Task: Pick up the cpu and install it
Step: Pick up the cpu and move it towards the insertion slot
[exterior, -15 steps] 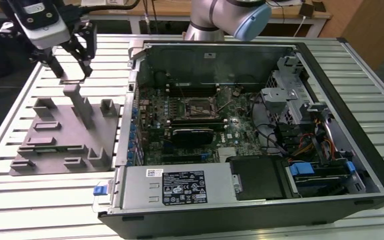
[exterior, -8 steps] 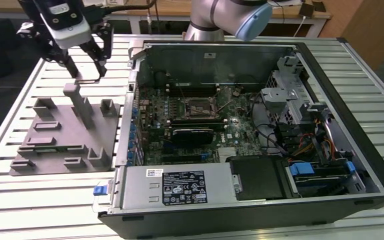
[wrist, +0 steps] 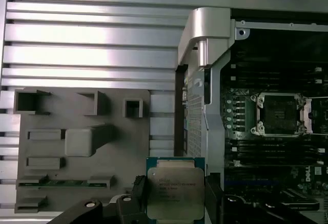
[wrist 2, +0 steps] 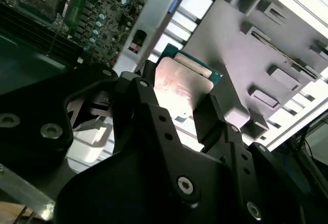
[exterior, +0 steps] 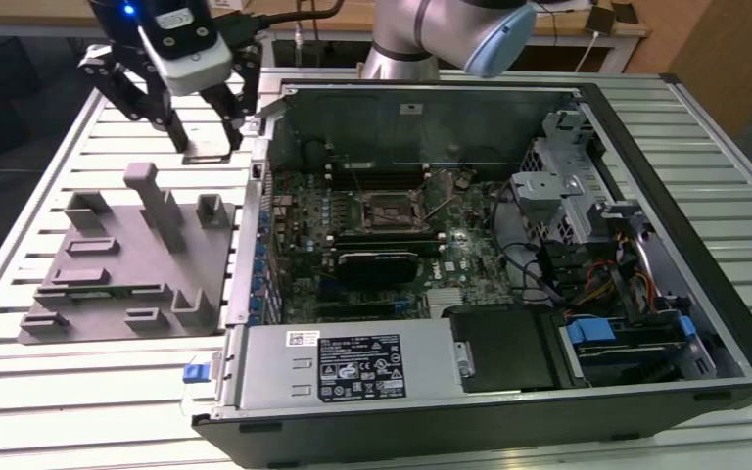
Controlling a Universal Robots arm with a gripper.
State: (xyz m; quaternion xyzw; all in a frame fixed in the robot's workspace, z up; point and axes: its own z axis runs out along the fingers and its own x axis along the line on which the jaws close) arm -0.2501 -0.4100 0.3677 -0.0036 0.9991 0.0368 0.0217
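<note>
clamping the cpu (wrist: 174, 190) by two opposite edges, with the gripper (wrist 2: 179, 97) narrowed onto it and a dark finger pressed to each side in both wrist views. carried flat, silvery lid up, over the slatted table (wrist: 92, 44), at the strip between the grey fixture tray (wrist: 77, 147) and the side wall of the computer case (wrist: 205, 34). placed, in the exterior view, at the far end of the tray and just to the exterior view's left of the case. hard to judge there how high above the slats.

cut off by the frame edge in the first wrist view: the near edge of the chip and most of both fingers. covered in the second wrist view by black gripper links across the chip's lower part, leaving the lid and one green-rimmed corner visible. cropped at the top of the exterior view: most of the arm.

lying open on its side, the case, holding the motherboard (exterior: 298, 235) with the socket (wrist: 279, 114) near its middle, a dark square inside a metal frame. packed at the near edge with a power supply (exterior: 350, 362), and at the exterior view's right with a drive cage (exterior: 572, 186) and tangled cables. lined with raised blocks and pockets, the tray, with a thin green strip (wrist: 64, 182) in one narrow slot, too slim to identify.
</note>
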